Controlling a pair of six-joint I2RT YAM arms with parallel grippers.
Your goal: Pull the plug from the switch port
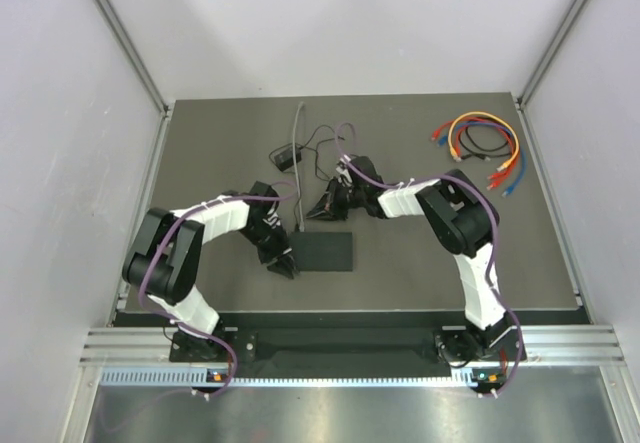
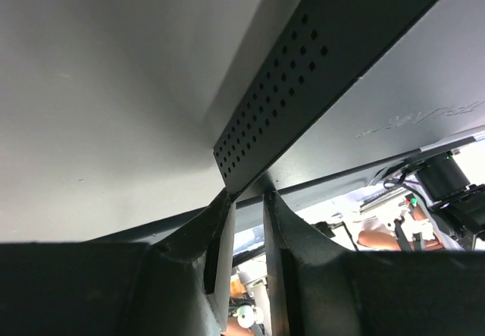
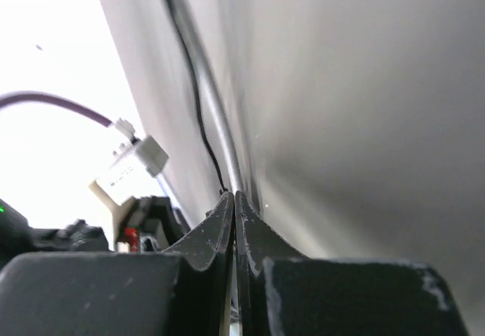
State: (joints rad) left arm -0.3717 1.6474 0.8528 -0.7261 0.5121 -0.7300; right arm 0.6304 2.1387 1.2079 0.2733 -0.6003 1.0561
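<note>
Steadiness first: right end effector [image 3: 234, 196] pinched tight on the grey cable [image 3: 218, 120] above the switch [image 1: 326, 252] at frame centre, left end effector [image 2: 246, 199] narrow at its corner, grip unclear, so I'd pull straight out.

High behind the arm bases, the top camera looks down on the whole tabletop [image 1: 430, 273]. Wrist cameras skim low past their jaws: left tight on the switch [image 2: 303, 70], right along the grey cable [image 3: 216, 124], both visible from above.
</note>
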